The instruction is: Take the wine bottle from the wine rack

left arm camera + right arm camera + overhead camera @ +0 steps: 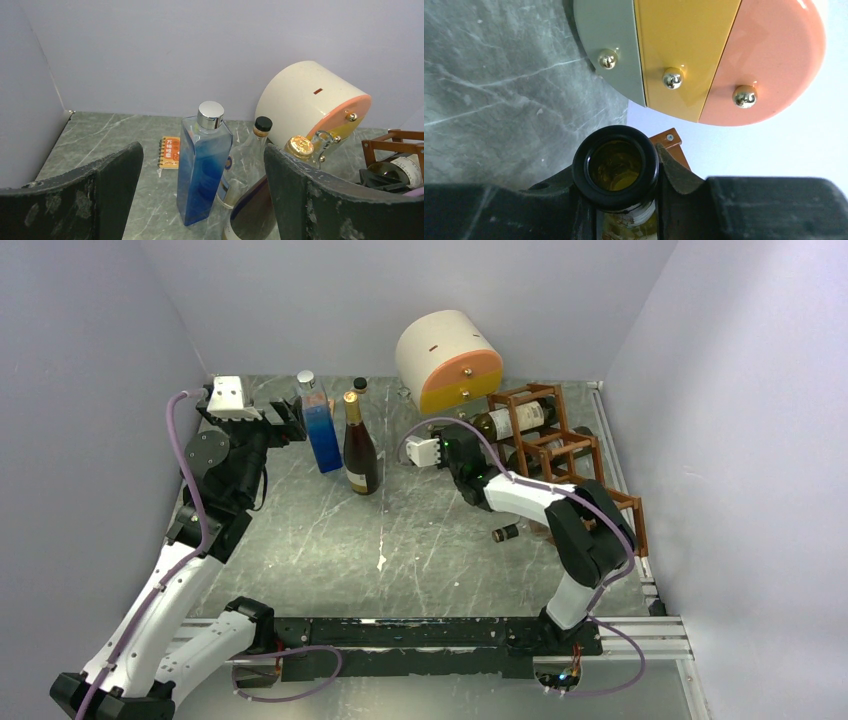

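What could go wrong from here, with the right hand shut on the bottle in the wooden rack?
1. The right hand pinches only the mouth end of the dark glass wine bottle, so it may slip once the reddish-brown wooden lattice rack stops carrying the weight.
2. The cream drum-shaped box with gold knobs stands just beyond the mouth, so a pull that way could strike it.
3. Pulling may drag the rack along.
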`<state>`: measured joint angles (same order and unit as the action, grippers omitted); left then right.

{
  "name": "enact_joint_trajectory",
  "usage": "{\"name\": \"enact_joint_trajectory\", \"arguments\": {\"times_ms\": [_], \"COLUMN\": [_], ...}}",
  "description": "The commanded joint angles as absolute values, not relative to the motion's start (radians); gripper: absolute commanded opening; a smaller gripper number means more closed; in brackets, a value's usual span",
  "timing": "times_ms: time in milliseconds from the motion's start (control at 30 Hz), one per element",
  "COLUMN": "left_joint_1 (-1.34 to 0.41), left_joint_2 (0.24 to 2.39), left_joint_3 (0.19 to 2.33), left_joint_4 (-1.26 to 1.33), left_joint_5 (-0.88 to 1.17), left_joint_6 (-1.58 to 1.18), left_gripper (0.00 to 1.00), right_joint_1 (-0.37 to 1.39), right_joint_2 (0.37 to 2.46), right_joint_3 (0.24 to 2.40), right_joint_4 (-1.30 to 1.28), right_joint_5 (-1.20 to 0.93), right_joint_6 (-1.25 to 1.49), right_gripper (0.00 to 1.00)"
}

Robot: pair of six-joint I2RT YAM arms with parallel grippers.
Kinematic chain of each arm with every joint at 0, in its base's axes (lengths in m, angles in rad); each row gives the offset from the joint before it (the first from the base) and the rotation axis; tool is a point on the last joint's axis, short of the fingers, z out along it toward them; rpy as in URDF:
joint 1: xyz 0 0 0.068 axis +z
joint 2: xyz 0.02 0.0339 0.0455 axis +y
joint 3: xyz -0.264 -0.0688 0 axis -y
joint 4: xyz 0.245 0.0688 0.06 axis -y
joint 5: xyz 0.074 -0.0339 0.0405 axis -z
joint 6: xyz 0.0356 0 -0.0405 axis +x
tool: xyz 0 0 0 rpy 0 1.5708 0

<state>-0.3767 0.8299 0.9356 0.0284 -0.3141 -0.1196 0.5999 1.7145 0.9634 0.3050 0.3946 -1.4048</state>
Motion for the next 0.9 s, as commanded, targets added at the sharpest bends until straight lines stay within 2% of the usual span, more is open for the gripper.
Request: {"name": "enact_joint_trajectory", "arguments": {"times_ms": [0,267,700,867], "left_joint_1": [-0.381,-0.381,-0.38,-0.38], "left_joint_2": [0.83,0.829,0.834,0.831], "left_joint_3": [0.95,0.948,0.946,0.947], "left_joint_4": [0.047,0.048,0.048,0.048], "left_joint_5": [-0.31,-0.316,-0.313,-0.313], "left_joint_6": [-0.118,-0.115,-0.119,-0.121], "left_gripper": [0.94,0.94,0.94,0.94], "right_joint_1": [0.651,0.719,0.847,0.884], "right_joint_2": [1.696,1.663,1.639,1.629], "right_joint_3": [0.932,0.943,0.838,0.842], "right_joint_4": [0.286,0.216,0.419,0.392], "right_joint_5": [0.455,0.491,0.644,0.653], "right_joint_6": [-1.289,-1.239,-1.355,-1.378], "right_gripper": [0.0,0.0,0.0,0.0]}}
